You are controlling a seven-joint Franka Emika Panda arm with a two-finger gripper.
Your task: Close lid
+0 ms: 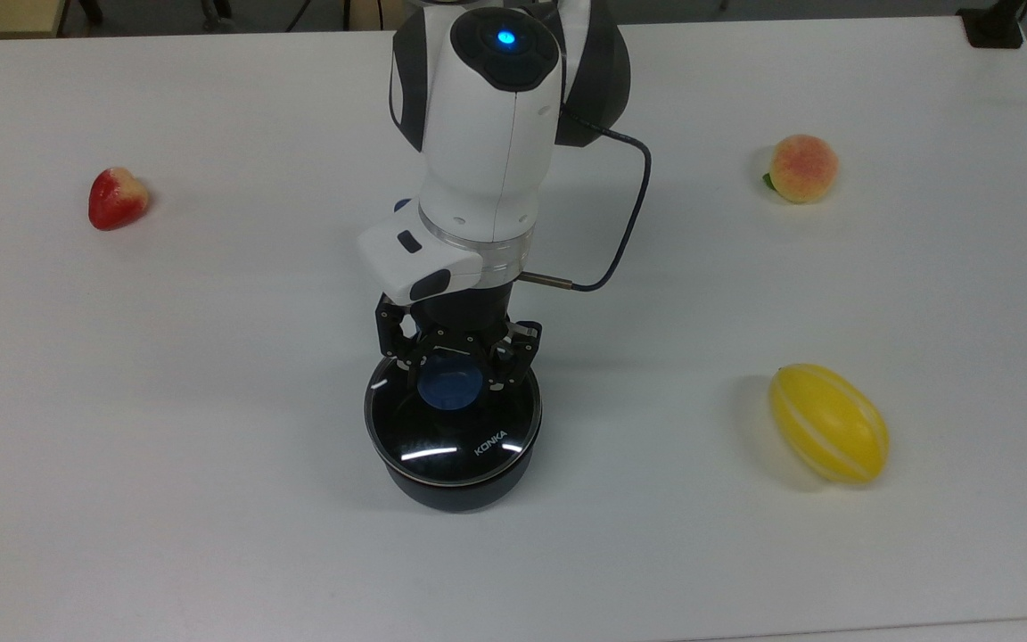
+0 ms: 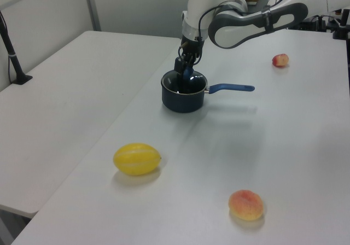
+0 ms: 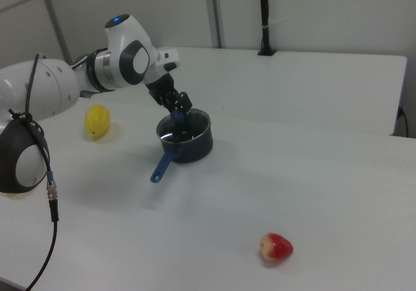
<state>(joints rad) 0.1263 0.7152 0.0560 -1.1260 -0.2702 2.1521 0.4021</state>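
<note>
Lid (image 1: pixel 454 426) of clear glass with a metal rim sits on top of the black saucepan (image 1: pixel 453 481), covering its mouth; it looks level with the rim, though full seating cannot be judged. White lettering shows on the glass toward the near edge in the top view. The saucepan stands on the white desk (image 1: pixel 210 446), around the middle and a little toward the near edge in the top view. Its long blue handle (image 2: pixel 232 87) points to the left view's right.

The gripper (image 1: pixel 451 367) reaches down over the lid, with its 2 black fingers (image 1: pixel 399 352) on either side of the blue knob (image 1: pixel 449 385) at the lid's centre. They are opening around the knob. The white arm (image 1: pixel 487 134) rises behind it, with a dark cable (image 1: pixel 629 214) looping off its side.

3 fruits lie well apart from the saucepan. A strawberry (image 1: pixel 117 197) sits toward the top view's left edge of the desk. A peach (image 1: pixel 801 168) lies near the top view's right edge, toward the far corner. A yellow melon (image 1: pixel 828 423) lies nearer the front on that same side.
</note>
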